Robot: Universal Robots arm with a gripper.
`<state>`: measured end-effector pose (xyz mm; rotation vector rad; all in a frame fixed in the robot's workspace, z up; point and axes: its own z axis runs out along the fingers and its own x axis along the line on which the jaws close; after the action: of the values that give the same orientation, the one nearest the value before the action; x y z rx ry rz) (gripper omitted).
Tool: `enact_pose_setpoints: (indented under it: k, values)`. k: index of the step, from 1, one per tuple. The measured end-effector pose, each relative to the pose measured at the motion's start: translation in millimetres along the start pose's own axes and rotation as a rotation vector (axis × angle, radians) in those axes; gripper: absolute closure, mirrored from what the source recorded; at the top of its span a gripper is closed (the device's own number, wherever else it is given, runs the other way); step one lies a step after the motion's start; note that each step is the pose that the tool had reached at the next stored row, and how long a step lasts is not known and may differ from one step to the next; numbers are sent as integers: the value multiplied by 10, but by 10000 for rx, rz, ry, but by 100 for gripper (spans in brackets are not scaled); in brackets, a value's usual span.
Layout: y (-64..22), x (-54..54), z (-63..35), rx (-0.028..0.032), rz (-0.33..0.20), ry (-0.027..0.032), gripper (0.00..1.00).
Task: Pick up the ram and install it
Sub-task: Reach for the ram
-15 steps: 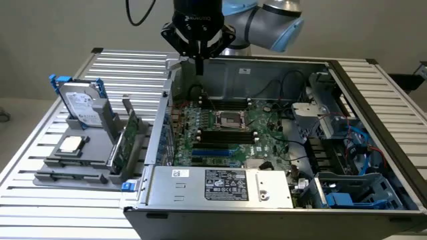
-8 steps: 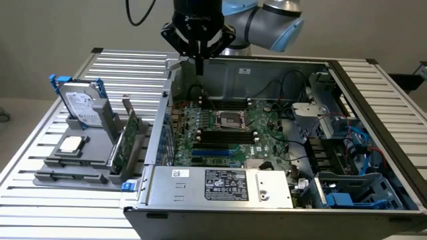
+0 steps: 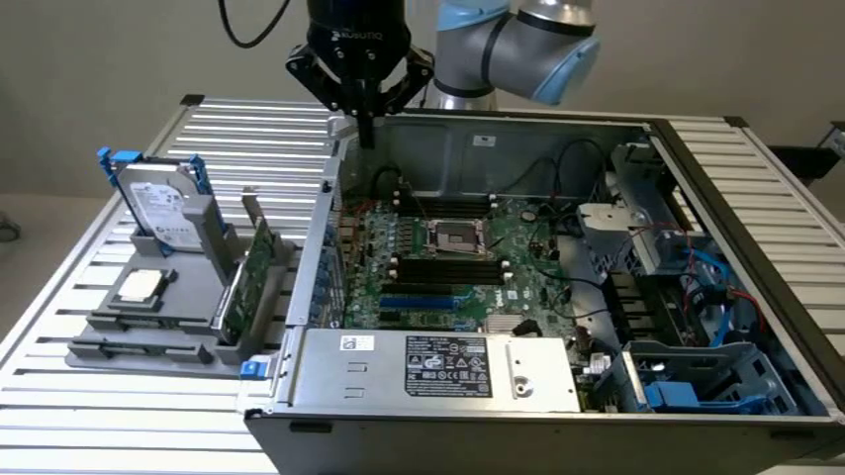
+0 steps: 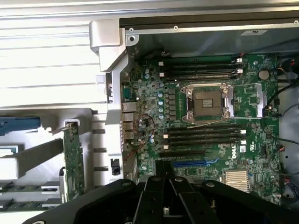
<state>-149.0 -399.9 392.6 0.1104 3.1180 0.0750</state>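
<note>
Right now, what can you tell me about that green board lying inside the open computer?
The board is a green circuit board lying flat on the floor of the open metal case. Near its middle sits a square socket in a metal frame, with no chip in it. Long black slots run along two sides of the socket and look empty. Beside them are a blue slot and a silver finned heatsink. Small round parts dot one edge.

Arm (image 3: 521,40) sits high, its grey-and-blue joint to the exterior view's right of the wrist. Black pincer (image 3: 366,134) hangs straight down, both fingers (image 4: 154,186) closed up tip to tip, converging to a point.
</note>
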Motion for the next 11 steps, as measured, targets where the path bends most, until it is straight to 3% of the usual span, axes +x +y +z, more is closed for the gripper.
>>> enact_pose_setpoints:
  k: [11]
  values:
    - [-54,494,-11,1,0,0,89]
